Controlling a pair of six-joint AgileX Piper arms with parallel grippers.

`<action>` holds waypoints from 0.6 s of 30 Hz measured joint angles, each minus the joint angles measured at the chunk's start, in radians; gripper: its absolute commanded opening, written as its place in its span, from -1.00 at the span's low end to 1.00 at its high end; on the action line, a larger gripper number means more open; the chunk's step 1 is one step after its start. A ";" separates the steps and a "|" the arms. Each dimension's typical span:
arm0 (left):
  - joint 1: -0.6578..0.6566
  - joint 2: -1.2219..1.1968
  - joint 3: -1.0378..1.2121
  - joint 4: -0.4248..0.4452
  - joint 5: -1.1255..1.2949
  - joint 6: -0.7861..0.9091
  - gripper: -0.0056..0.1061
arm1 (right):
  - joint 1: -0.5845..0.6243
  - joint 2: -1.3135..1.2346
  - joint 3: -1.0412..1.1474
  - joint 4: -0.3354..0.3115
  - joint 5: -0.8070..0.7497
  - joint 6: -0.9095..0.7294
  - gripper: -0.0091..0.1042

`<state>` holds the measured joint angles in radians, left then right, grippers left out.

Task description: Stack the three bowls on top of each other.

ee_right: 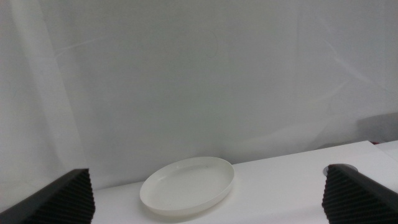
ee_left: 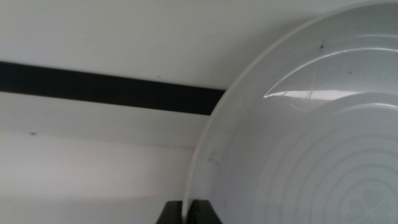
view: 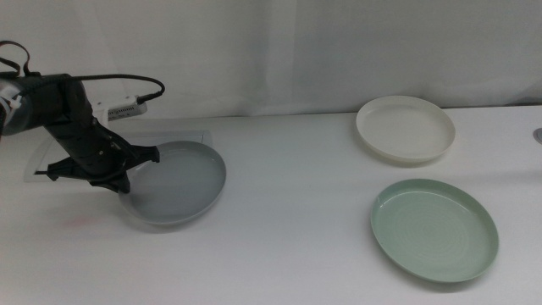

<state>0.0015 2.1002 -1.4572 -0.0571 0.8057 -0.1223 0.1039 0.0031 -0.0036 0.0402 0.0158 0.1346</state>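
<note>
left gripper point(view: 125, 169) fingers pinching grey bowl point(view: 174, 182) rim at frame left, bare tabletop point(view: 288, 212) between it and mint bowl point(view: 434, 229), cream bowl point(view: 405, 127) upper right, right gripper point(ee_right: 205, 199) fingers spread wide, holding nothing, only in its wrist view

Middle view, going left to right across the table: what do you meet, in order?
Left gripper with its jaws shut on the grey bowl's rim → grey bowl → cream-white bowl and, nearer the camera, mint green bowl, which overlap in left-right span.

Flat white rectangular panel point(view: 182, 134) with dark slot point(ee_left: 106, 91) lies on white table point(view: 288, 212) before white curtain point(view: 271, 51).
</note>
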 measured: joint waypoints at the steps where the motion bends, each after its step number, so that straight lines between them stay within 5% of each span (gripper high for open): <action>1: 0.000 -0.002 0.000 -0.013 0.000 0.008 -0.95 | 0.000 0.000 0.000 0.000 0.000 0.000 0.98; 18: -0.103 -0.283 0.000 -0.124 0.111 0.099 -0.95 | 0.000 0.000 0.000 0.000 0.000 0.002 0.98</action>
<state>-0.1019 1.8176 -1.4572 -0.1813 0.9170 -0.0231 0.1039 0.0031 -0.0036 0.0402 0.0158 0.1369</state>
